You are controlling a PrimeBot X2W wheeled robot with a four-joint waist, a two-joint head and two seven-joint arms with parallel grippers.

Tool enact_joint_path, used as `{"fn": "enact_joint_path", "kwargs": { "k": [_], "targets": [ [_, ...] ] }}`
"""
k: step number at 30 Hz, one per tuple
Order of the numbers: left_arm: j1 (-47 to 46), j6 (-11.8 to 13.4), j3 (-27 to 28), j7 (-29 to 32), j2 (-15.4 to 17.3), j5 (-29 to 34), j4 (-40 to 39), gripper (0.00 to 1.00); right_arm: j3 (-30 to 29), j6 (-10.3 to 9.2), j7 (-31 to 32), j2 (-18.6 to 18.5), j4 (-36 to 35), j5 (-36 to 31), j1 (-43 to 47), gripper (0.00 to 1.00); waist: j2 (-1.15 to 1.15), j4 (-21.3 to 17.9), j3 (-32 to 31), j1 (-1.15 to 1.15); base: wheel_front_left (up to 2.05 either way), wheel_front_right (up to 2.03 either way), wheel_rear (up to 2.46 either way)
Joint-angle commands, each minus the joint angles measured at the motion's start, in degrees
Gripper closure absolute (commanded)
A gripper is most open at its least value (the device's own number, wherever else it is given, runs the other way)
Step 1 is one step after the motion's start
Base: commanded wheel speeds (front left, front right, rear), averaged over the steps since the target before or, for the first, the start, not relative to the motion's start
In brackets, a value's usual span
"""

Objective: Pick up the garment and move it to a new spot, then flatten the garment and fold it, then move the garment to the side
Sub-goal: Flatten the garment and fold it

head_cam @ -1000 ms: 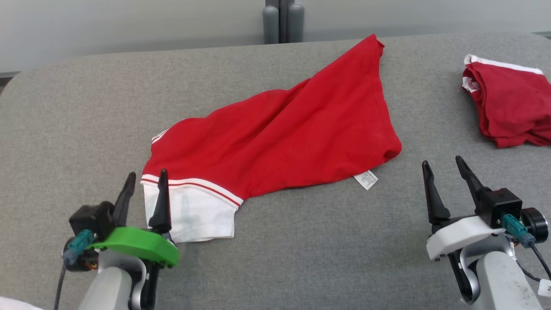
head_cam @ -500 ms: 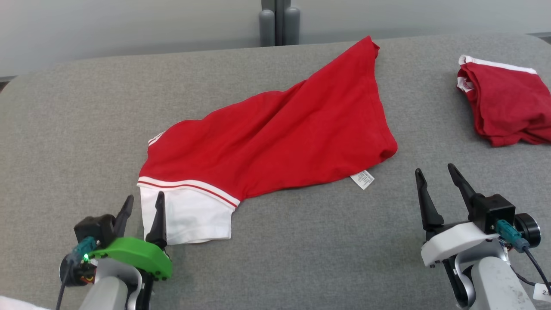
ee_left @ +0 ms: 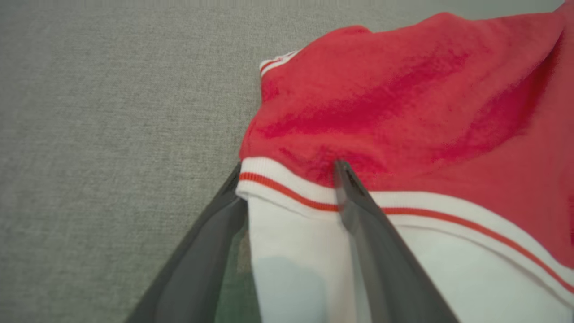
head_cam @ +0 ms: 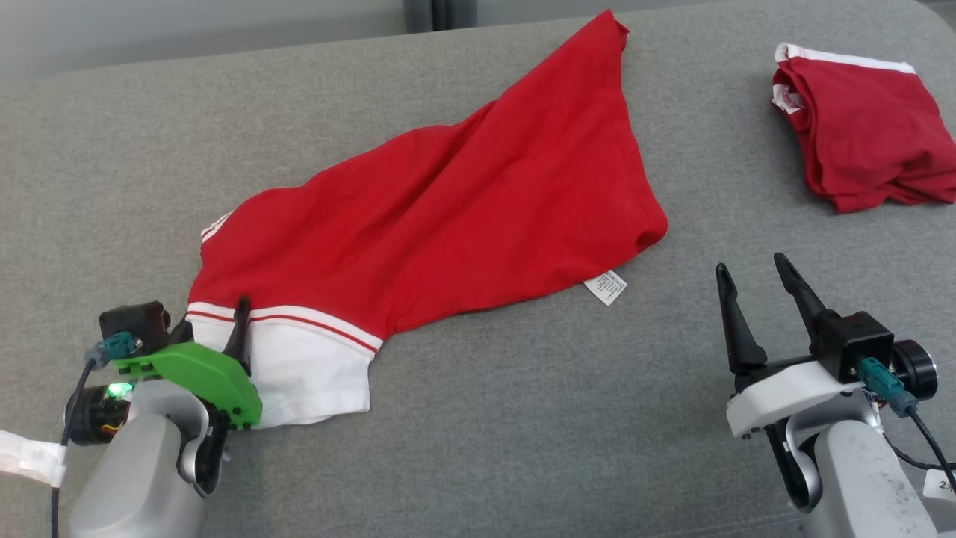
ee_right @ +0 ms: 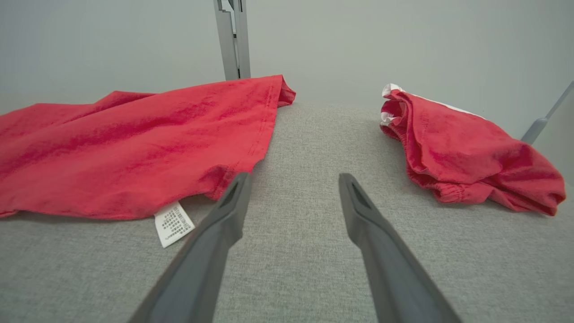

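Observation:
The garment is a red shirt with a white, red-striped sleeve, spread crumpled across the grey table. My left gripper sits at the sleeve's left edge. In the left wrist view the left gripper is open, one finger lying on the cloth and the other beside the sleeve's edge, the striped hem between them. My right gripper stands open over bare table, right of the garment's white label. The right wrist view shows the right gripper with nothing between its fingers.
A second red garment lies bunched at the table's far right, also ahead and right of the right gripper in the right wrist view. A grey post rises behind the table's far edge.
The head camera has shifted. My left gripper has moved forward onto the white sleeve, its fingers now straddling the sleeve's edge. The right gripper has stayed open.

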Motion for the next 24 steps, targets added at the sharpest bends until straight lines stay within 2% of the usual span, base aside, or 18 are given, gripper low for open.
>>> {"fn": "enact_joint_path", "kwargs": {
  "k": [1,12,18,19,21,22,24],
  "targets": [
    [-1.5,-0.2,-0.2,-1.0,0.7,0.0,-0.1,1.0,-0.2,-0.09,-0.2,-0.2,-0.4,0.2,-0.5,0.0,0.0,-0.6,0.8,0.0,0.0,0.0,0.0],
    [-10.2,-0.3,-1.2,-8.3,2.8,1.6,-0.2,1.0,0.2,-0.09,-0.2,-0.2,-1.2,0.2,-2.7,0.0,0.0,-1.6,4.4,0.0,0.0,0.0,0.0],
    [-13.2,-0.3,-1.0,-9.3,2.1,2.2,2.0,1.0,0.3,-0.09,-0.2,-0.2,-0.6,0.2,-3.7,0.0,0.0,-1.9,5.4,0.0,0.0,0.0,0.0],
    [-13.4,-0.3,-0.9,-9.4,2.1,2.3,2.1,0.95,0.3,-0.09,-0.2,-0.2,-0.5,0.1,-3.7,0.0,0.0,-1.9,5.4,0.0,0.0,0.0,0.0],
    [-13.3,-0.3,0.0,-9.5,1.8,2.1,1.6,0.37,0.2,-0.09,-0.2,-0.2,-0.2,0.0,-3.8,0.0,0.0,-1.9,5.5,0.0,0.0,0.0,0.0],
    [-13.0,-0.3,0.8,-9.5,1.7,2.4,0.6,0.0,0.1,-0.09,-0.2,-0.2,-0.1,-0.1,-4.0,0.0,0.0,-1.7,5.6,0.0,0.0,0.0,0.0],
    [-11.4,-0.2,2.4,-9.4,1.2,3.0,-1.8,0.0,0.0,-0.09,-0.2,-0.2,0.3,-0.2,-4.5,0.0,0.0,-1.3,5.6,0.0,0.0,0.0,0.0]
  ]
}}
